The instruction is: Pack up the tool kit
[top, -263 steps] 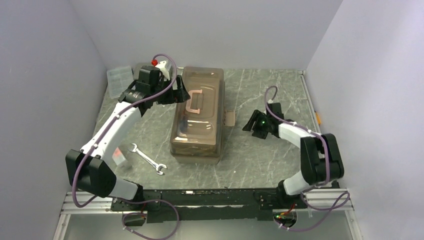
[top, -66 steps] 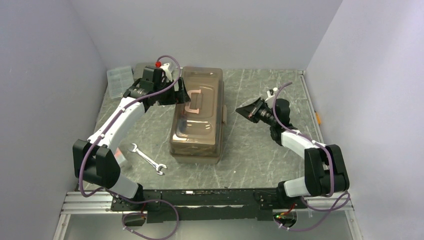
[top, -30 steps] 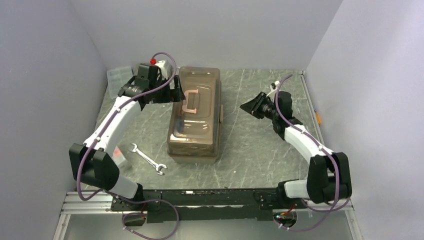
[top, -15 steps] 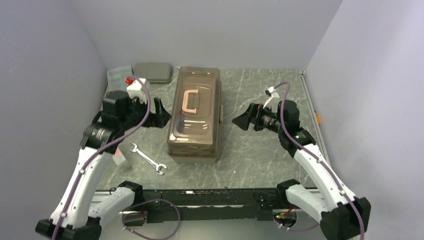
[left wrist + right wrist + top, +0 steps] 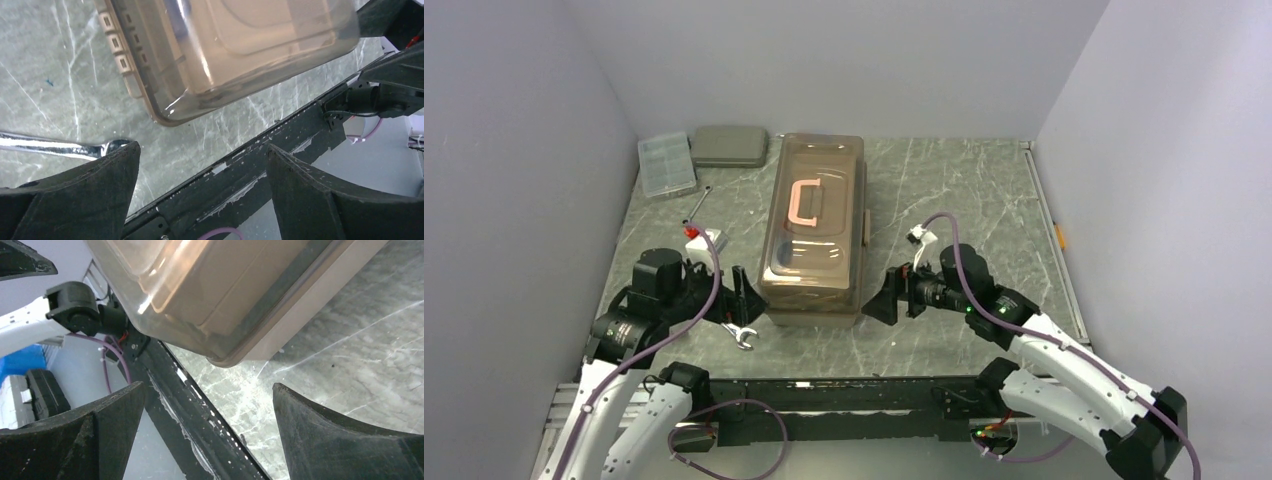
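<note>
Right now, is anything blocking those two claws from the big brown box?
Nothing visible. The left gripper and right gripper, both open, flank the toolbox at its near end, with bare table between. A wrench lies beside the left gripper, outside that gap.

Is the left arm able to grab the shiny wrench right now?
Probably yes: the wrench lies bare on the table right beside the left arm, whose jaws stand open, and nothing covers it.

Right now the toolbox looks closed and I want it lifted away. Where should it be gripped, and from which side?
Probably the pink handle, from straight above. It sits mid-lid on the toolbox, so the load should hang level. The smooth, rounded lid looks too wide to pinch. Close across the handle's long bar.
</note>
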`<act>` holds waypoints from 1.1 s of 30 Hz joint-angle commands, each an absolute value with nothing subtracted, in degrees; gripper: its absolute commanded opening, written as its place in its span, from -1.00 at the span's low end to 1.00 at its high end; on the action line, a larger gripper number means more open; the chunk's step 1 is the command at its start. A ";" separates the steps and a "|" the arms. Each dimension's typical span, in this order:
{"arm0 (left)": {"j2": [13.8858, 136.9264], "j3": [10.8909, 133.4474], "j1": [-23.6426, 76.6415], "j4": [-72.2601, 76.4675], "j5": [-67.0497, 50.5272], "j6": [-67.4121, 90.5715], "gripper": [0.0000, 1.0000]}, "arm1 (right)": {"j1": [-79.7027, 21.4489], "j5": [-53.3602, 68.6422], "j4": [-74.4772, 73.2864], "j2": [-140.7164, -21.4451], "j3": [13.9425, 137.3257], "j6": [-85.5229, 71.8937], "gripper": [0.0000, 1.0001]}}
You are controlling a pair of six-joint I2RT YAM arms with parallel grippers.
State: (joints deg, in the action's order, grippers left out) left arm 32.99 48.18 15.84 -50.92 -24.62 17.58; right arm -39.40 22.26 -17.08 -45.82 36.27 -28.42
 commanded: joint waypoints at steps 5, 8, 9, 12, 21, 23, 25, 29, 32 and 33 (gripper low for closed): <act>32.02 41.28 16.23 -42.97 -26.96 21.66 0.83 | -44.59 7.95 -15.46 -46.50 34.99 -33.65 0.99; 33.91 38.08 17.51 -36.04 -27.52 24.07 0.78 | -44.60 3.14 -17.67 -46.03 35.36 -34.65 0.99; 35.13 37.65 18.40 -33.85 -26.88 24.94 0.75 | -44.69 1.36 -19.34 -45.85 35.66 -35.15 0.99; 40.37 37.59 23.41 -27.61 -22.51 27.24 0.64 | -44.56 -4.12 -23.24 -44.36 35.79 -36.26 0.99; 71.10 53.31 38.21 -9.63 -15.68 27.94 0.29 | -44.29 -17.84 -34.34 -35.79 36.74 -41.73 0.99; 79.26 59.59 38.73 -7.42 -16.22 27.38 0.30 | -44.28 -20.97 -36.91 -33.45 37.40 -42.91 0.99; 86.96 66.16 38.79 -5.65 -16.44 27.12 0.34 | -44.25 -23.58 -39.11 -31.33 38.18 -43.79 0.99; 101.42 81.00 38.49 -4.72 -13.60 25.48 0.55 | -44.19 -26.09 -41.46 -28.51 38.83 -44.29 0.99; 111.31 95.73 37.22 -8.23 -14.03 24.84 0.68 | -44.14 -26.41 -41.78 -27.87 39.25 -44.35 0.99; 113.97 97.89 36.66 -8.31 -15.11 25.10 0.73 | -44.13 -26.45 -41.85 -27.86 39.43 -44.41 0.99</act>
